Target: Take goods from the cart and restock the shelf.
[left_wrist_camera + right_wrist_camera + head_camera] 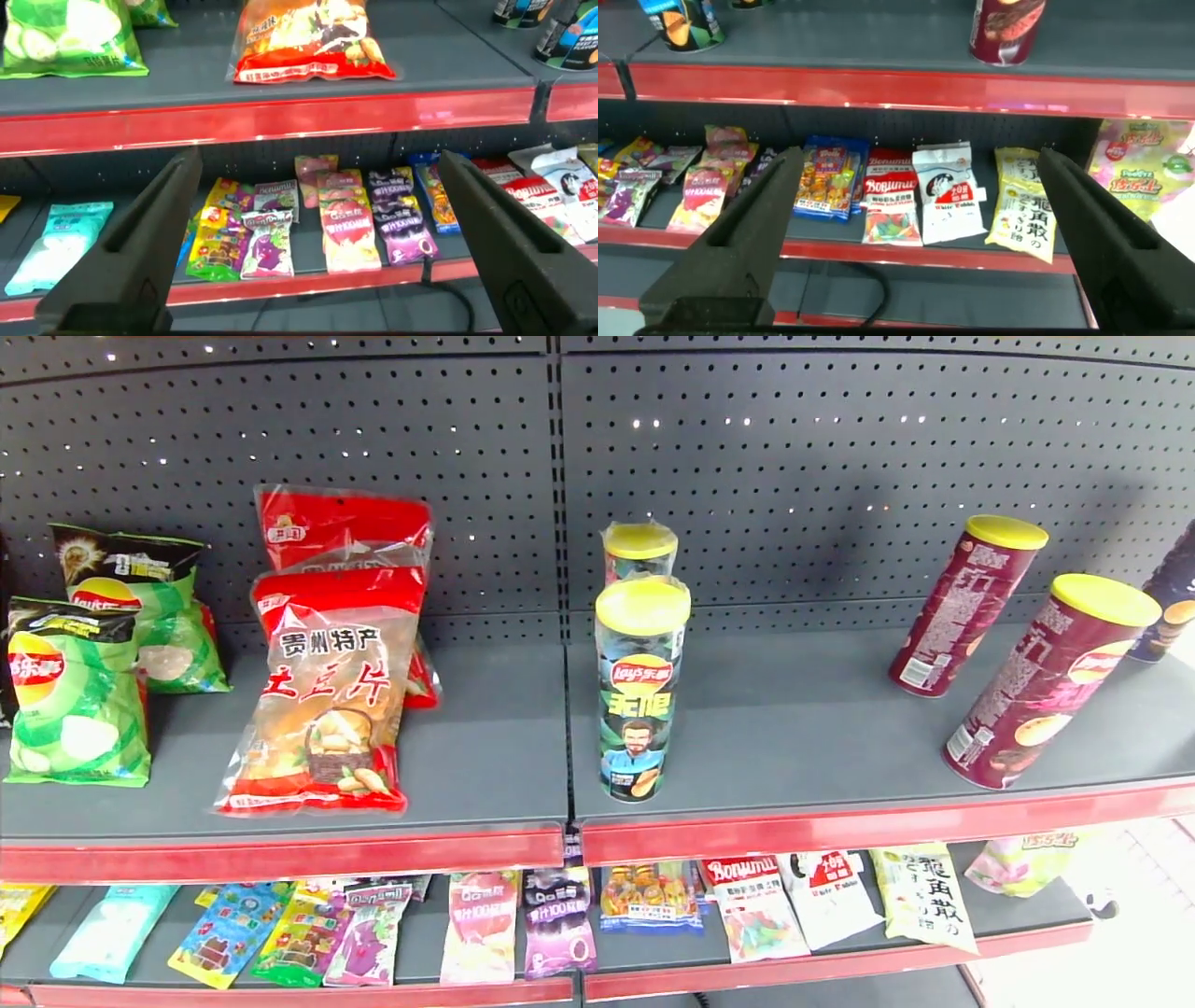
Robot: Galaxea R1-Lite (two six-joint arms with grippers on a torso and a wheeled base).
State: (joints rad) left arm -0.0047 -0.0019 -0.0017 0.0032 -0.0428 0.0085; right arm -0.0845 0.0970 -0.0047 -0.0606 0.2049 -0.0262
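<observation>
Facing shelf (794, 728), partly stocked, bare gaps beside chip cans (641, 709) | left gripper (318, 163) fingers spread, empty | right gripper (920, 154) fingers spread, empty | restocking likely mostly ahead

Head view: faces the upper shelf (485, 747) from close in front, pitched slightly down. The lower shelf (653, 947) lies at 6 o'clock.

Left wrist view: low and near, aimed at the lower shelf's left bay. It shares the red bag (313, 37), which sits at 9 o'clock in the head view.

Right wrist view: likewise low and near, aimed at the right bay. It shares the maroon canister (1007, 28), at 3 o'clock in the head view.
</observation>
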